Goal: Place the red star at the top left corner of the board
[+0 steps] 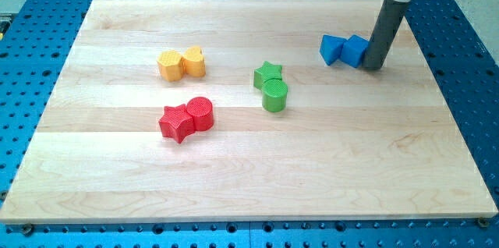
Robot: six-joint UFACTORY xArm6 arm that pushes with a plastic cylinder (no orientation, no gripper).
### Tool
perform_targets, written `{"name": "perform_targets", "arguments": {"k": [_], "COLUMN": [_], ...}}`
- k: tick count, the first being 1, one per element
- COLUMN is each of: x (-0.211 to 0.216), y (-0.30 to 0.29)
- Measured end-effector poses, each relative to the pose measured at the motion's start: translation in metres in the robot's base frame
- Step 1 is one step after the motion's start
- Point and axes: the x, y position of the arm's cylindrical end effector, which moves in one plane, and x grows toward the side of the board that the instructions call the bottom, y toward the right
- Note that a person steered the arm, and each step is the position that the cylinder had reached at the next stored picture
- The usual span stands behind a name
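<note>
The red star [175,122] lies left of the board's middle, touching a red cylinder [200,113] on its right. My tip [373,67] is at the board's upper right, far from the red star. It stands against the right side of two blue blocks [344,50]. The wooden board [249,193] fills most of the view; its top left corner [97,2] is bare.
A yellow hexagon-like block [169,66] and a yellow heart-like block [193,62] touch each other above the red pair. A green star [267,74] touches a green cylinder [274,95] near the middle. Blue perforated table surrounds the board.
</note>
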Motion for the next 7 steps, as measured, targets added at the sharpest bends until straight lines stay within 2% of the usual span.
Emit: {"name": "perform_targets", "arguments": {"k": [4,7], "x": [0.014,0.077], "y": [-0.001,-0.101]}}
